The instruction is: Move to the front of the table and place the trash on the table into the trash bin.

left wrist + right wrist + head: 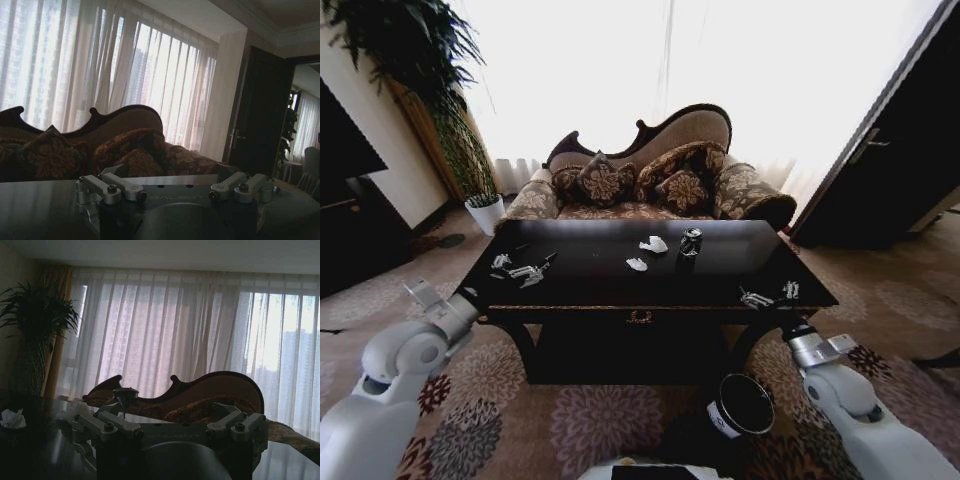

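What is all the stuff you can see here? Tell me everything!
table: one, glossy black top, in front of the robot
can: one, dark, far middle of the table
paper bits: two, white, left of the can
bin: one, black with a white label, on the carpet by the table's right front leg
sofa: one, brown patterned with cushions, behind the table
plant: one, green, white pot, far left corner
curtains: white, sheer, over the window
door: one, dark, at right
left gripper: silver, open, over the table's left part
right gripper: silver, open, over the table's right front edge
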Tool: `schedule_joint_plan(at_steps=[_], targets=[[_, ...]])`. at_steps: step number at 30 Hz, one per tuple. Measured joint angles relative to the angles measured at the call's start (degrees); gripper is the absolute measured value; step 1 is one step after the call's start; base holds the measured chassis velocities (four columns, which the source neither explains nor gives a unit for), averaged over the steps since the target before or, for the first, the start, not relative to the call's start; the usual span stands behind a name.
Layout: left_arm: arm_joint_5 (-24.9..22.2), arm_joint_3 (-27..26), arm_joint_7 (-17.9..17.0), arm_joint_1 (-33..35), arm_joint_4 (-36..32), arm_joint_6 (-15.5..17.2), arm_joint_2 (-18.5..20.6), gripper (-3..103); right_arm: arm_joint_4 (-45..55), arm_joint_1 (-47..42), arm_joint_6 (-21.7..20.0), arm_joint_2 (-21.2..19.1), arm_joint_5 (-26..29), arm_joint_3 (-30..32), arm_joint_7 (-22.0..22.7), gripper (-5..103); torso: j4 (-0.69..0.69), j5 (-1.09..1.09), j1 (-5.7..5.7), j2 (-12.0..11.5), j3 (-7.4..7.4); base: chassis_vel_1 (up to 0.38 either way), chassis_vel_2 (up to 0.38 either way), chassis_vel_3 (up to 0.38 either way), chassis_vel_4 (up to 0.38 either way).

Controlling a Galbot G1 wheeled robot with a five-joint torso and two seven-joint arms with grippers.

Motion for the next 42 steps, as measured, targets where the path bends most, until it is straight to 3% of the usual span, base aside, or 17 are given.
schedule_joint_plan(at_steps=[4,7,15,21,29,42], targets=[[0.32,0.84,-0.13,-0.02,-0.47,0.44,-0.45,100,-0.92,4.31,-3.62,-1.83,1.35,-3.96,4.67,100,0.0,-0.01,0.0,0.0,0.0,0.0,0.0,0.0,0.0],[0.38,0.91,-0.15,0.15,-0.8,0.7,-0.43,100,-2.18,7.26,-4.32,-2.71,1.68,-6.79,5.66,100,0.01,0.0,0.0,0.0,0.0,0.0,0.0,0.0,0.0],[0.46,0.56,-0.16,0.58,-0.14,0.85,0.58,100,-9.03,20.18,-3.69,-6.27,5.56,-17.59,5.17,100,0.01,0.0,0.0,0.0,0.0,0.0,0.0,0.0,0.0],[1.17,1.0,-0.14,0.38,1.39,0.86,0.47,100,-11.62,25.1,-4.16,-7.35,7.91,-23.33,4.67,100,0.02,0.0,0.01,0.0,0.0,0.0,0.0,0.0,0.0],[1.93,2.4,-0.14,-0.69,2.53,0.85,-0.1,100,-10.42,25.54,-7.2,-10.14,9.6,-23.51,6.17,100,0.0,0.01,0.0,0.01,-0.01,0.0,0.0,0.0,0.0],[2.43,2.88,-0.07,-0.86,2.37,0.73,-0.82,100,-4.88,26.11,-18.86,-15.06,13.54,-20.62,7.73,100,0.0,0.0,0.0,0.01,-0.01,0.0,0.0,0.0,0.0]])
